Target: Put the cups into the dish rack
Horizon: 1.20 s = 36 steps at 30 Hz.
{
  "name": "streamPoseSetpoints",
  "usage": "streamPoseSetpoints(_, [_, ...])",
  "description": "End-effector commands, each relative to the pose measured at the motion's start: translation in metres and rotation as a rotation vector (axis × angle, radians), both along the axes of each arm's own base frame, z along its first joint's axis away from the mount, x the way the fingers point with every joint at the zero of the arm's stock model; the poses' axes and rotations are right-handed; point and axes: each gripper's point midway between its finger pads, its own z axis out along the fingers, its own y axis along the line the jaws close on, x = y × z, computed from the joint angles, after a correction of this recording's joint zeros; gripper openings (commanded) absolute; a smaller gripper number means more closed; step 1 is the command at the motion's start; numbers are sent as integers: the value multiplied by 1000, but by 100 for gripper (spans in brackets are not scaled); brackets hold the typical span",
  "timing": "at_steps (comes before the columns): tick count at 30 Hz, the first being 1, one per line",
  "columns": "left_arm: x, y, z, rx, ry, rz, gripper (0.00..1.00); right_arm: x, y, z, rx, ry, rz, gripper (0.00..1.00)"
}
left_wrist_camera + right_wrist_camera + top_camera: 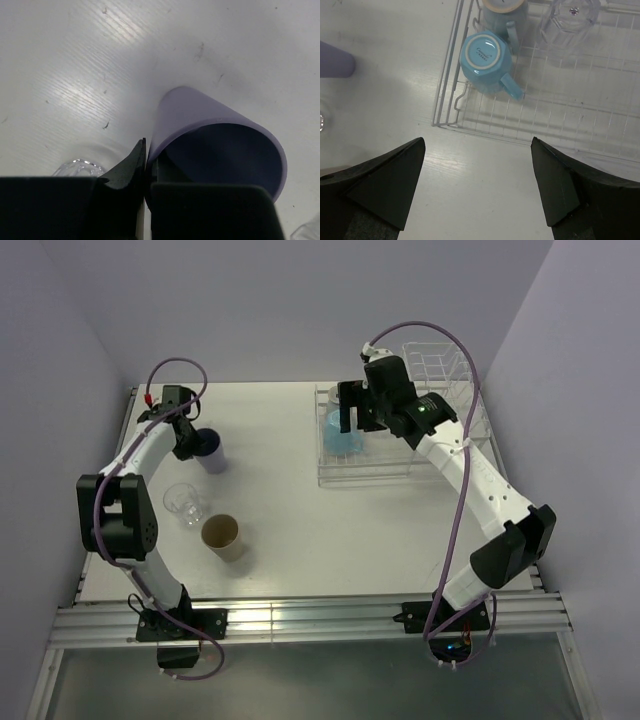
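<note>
My left gripper (pixel 196 444) (pixel 147 156) is shut on the rim of the lavender tumbler (pixel 214 457) (pixel 200 112), one finger inside and one outside; the tumbler leans, its base toward the table. A clear glass (pixel 186 503) (pixel 79 167) and a tan brown cup (pixel 222 536) stand near it. My right gripper (pixel 352 416) (pixel 478 145) is open and empty, above the left end of the white dish rack (pixel 370 473) (pixel 560 100). In the rack two light blue mugs (pixel 485 60) (pixel 502 10) and a clear glass (pixel 569 16) stand upside down. The mugs show in the top view (pixel 343 432).
The rack's taller divider section (pixel 437 365) stands at the back right. The lavender tumbler (pixel 335 60) also shows at the left edge of the right wrist view. Side walls close in the table at left and right.
</note>
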Motion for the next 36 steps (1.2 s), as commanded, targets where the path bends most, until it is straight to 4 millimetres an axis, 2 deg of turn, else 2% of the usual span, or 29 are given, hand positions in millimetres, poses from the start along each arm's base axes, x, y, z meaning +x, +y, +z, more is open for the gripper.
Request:
streamPoseSetpoints(1, [11,-18,28,-84,-89,-67,0,-3,0,29,57,-93,-8,94])
streamPoseSetpoints(2, [17,-29,46,-131,-143,-103,0,-5,0,27,60,-93,-5,94])
streamPoseSetpoints(3, [19,-35,77,-157,-222,-129,0,-7,-1,32,67,-106,-3,94])
streamPoseSetpoints(4, [22,-41,97,-181,-276,-156,0,-6,-1,35,75,-119,-7,94])
streamPoseSetpoints(5, [27,-54,131,-233,-358,-210,0,-6,-2,36,76,-124,-7,94])
streamPoseSetpoints(8, [25,-81,215,-331,-534,-345,0,-9,-3,48,109,-162,-12,94])
streamPoseSetpoints(9, [17,-102,237,-421,-577,-446,0,-15,-1,58,145,-181,6,94])
streamPoseSetpoints(10, [6,-114,262,-480,-633,-504,0,-15,4,68,183,-216,23,94])
streamPoseSetpoints(11, [-2,-127,270,-543,-651,-560,0,-19,8,65,211,-214,41,94])
streamPoseSetpoints(12, [-18,-151,294,-675,-705,-687,0,-33,15,80,274,-241,104,95])
streamPoseSetpoints(13, [-35,-161,309,-731,-742,-754,0,-34,21,96,333,-301,136,95])
streamPoseSetpoints(14, [-44,-172,298,-796,-720,-793,0,-40,26,90,362,-298,167,96])
streamPoseSetpoints(15, [-56,-179,319,-839,-791,-850,0,-51,26,105,418,-339,190,96])
streamPoseSetpoints(16, [-70,-190,309,-900,-758,-913,0,-55,33,108,468,-363,236,97])
streamPoseSetpoints(17, [-80,-196,310,-935,-764,-953,0,-65,34,121,529,-387,261,98])
streamPoseSetpoints(18, [-93,-201,320,-994,-775,-978,0,-71,38,127,570,-401,299,98])
streamPoseSetpoints(19, [-102,-207,321,-1011,-810,-1054,0,-81,47,143,635,-440,377,98])
streamPoseSetpoints(20, [-111,-214,323,-1036,-809,-1087,0,-87,48,143,689,-430,393,98])
streamPoseSetpoints(21, [-115,-217,324,-1046,-809,-1106,0,-93,50,148,723,-438,423,98])
streamPoseSetpoints(22, [-118,-220,323,-1050,-801,-1118,0,-98,51,162,767,-486,462,98])
streamPoseSetpoints(25, [-128,-229,320,-1085,-791,-1162,0,-116,57,167,866,-485,558,99])
streamPoseSetpoints(26, [-133,-230,326,-1083,-828,-1203,0,-121,60,167,893,-462,583,99])
streamPoseSetpoints(31, [-145,-245,336,-1133,-830,-1268,0,-128,68,165,946,-439,661,100])
streamPoseSetpoints(36, [-147,-260,333,-1156,-810,-1296,0,-132,72,169,986,-440,706,100])
